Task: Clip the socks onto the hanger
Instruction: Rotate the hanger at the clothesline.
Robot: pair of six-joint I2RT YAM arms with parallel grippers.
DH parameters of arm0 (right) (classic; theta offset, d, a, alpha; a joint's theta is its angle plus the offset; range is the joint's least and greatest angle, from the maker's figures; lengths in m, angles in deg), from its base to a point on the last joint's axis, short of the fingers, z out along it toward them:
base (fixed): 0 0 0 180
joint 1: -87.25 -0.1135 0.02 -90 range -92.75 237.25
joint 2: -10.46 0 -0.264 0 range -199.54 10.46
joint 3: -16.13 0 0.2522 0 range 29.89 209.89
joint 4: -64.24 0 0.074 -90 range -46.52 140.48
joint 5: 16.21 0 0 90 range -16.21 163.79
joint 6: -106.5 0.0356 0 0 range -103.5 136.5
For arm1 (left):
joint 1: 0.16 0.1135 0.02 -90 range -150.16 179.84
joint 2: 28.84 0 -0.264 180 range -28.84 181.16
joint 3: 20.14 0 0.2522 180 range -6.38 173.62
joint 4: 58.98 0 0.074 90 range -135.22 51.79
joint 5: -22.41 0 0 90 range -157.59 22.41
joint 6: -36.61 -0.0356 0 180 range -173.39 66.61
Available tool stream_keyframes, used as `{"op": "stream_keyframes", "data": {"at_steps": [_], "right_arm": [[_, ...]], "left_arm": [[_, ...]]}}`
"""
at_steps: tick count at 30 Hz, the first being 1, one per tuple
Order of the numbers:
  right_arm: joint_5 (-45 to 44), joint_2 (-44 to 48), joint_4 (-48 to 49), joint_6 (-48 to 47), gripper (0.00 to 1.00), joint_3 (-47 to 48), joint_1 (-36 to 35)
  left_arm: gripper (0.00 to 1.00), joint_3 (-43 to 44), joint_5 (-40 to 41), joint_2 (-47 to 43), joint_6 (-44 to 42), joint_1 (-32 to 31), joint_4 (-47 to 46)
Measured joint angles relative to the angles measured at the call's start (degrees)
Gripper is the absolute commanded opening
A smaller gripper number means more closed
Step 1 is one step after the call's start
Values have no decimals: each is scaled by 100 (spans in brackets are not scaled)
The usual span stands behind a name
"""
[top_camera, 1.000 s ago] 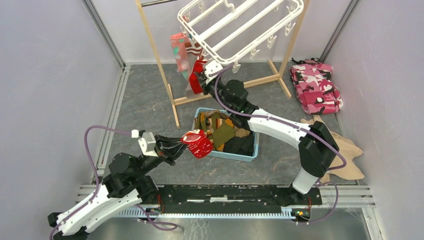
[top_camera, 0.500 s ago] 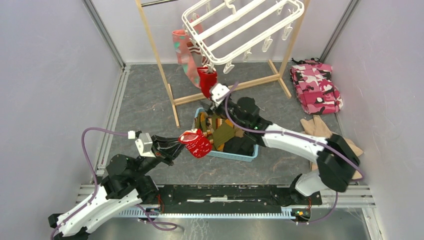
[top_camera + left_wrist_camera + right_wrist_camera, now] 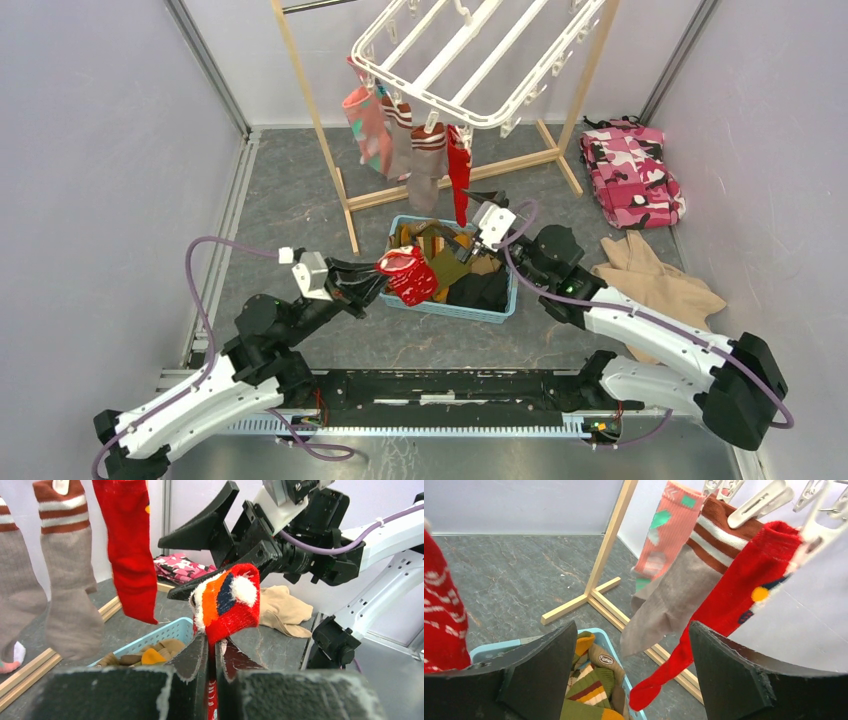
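Clipping in progress: a red sock (image 3: 410, 278) is clenched in the left gripper (image 3: 377, 281); the right gripper (image 3: 470, 225) is spread wide, empty. Next, the sock must be carried far to the hanger (image 3: 440, 104).

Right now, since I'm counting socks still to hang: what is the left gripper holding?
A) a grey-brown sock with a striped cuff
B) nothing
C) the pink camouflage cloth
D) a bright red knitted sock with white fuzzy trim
D: the left gripper is shut on the bright red knitted sock, pinching its upper edge.
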Motion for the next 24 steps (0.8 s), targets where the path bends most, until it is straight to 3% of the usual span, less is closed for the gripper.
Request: {"op": "stream_keyframes", "data": {"at_steps": [9,18,24], "right_arm": [[1152,-289,-109,79,86,116,184],[636,1178,-444,-197,89,55,306],[42,1681,-133,-57,96,-247,1714]], "left_arm": [[2,-2,-151,608,0,0,-396],[2,-153,-144,308,0,0,-568],[2,-195,-153,363,0,0,-568]]}}
